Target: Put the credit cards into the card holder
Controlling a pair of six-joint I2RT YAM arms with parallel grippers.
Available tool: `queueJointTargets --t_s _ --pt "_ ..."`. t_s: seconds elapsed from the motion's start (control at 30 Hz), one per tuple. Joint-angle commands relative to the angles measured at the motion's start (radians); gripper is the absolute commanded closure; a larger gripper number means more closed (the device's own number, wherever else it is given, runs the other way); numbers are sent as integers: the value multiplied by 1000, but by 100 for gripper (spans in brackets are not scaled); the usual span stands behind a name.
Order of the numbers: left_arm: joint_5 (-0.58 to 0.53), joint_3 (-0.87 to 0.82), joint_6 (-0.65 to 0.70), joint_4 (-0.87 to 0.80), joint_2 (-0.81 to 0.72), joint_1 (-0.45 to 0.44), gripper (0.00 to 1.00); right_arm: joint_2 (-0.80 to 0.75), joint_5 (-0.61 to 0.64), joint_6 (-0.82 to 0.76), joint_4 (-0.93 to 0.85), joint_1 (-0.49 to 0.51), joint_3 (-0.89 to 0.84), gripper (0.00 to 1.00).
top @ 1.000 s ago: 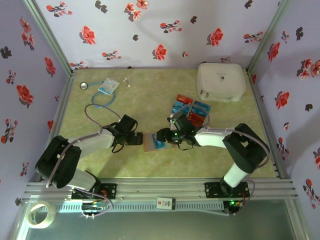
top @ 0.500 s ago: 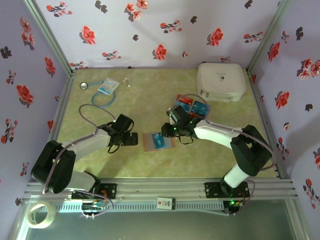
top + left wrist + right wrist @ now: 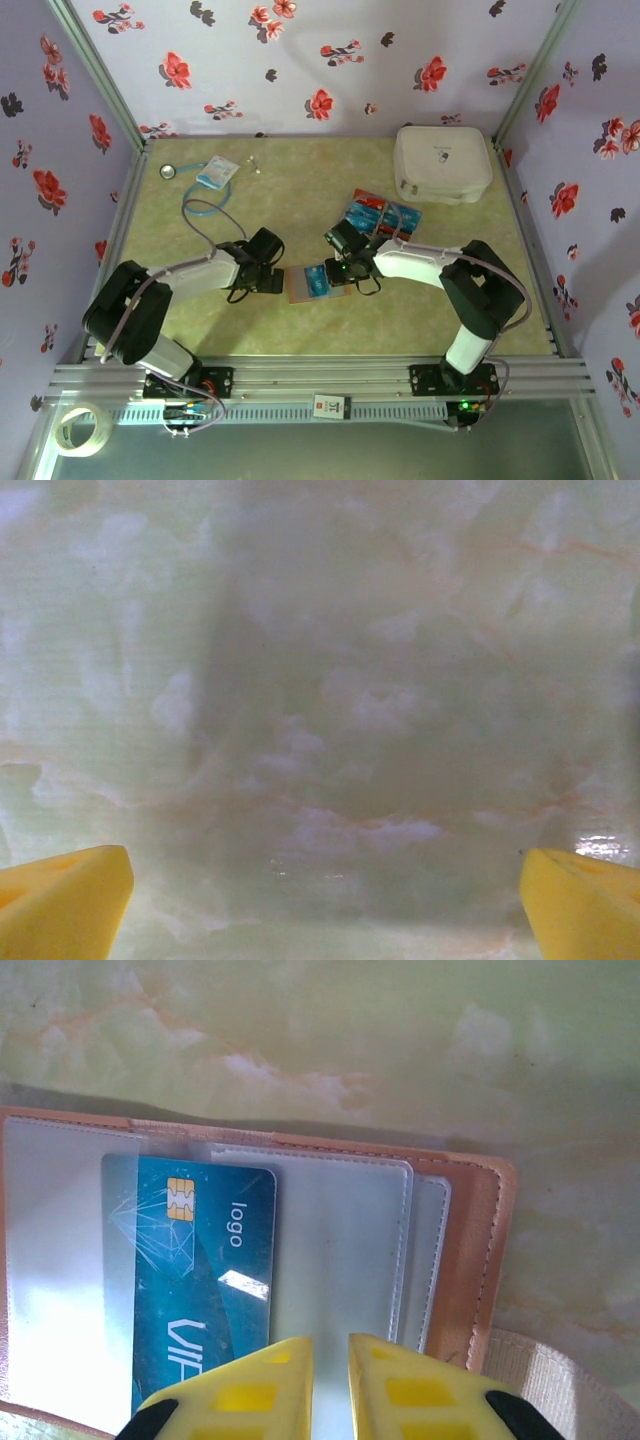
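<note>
The card holder [image 3: 300, 285] lies open on the table between the two arms, a tan-pink wallet with clear pockets [image 3: 340, 1250]. One teal credit card [image 3: 200, 1270] with a gold chip sits in its left pocket. More red and teal credit cards [image 3: 380, 215] lie in a loose pile behind it. My right gripper [image 3: 338, 268] [image 3: 330, 1345] hangs over the empty clear pocket beside the teal card, its yellow jaws drawn together to a thin slit with nothing between them. My left gripper [image 3: 272, 281] [image 3: 320, 905] stands wide open at the holder's left edge, over bare table.
A big white rounded case [image 3: 442, 163] stands at the back right. A blue-white packet with a cord [image 3: 216, 172] lies at the back left. A tape roll [image 3: 82, 428] sits outside the table frame at the near left.
The right gripper has closed from about half open to nearly together and shifted over the holder's right side. The left gripper drew away to the left, then came back beside the holder.
</note>
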Motion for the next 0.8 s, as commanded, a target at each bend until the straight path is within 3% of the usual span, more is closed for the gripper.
queueJointTargets --t_s 0.0,0.77 --pt "-28 28 24 -14 24 -9 0 20 19 -13 -18 12 33 84" --pt "-7 49 42 34 86 -9 0 80 -53 36 36 66 79 84"
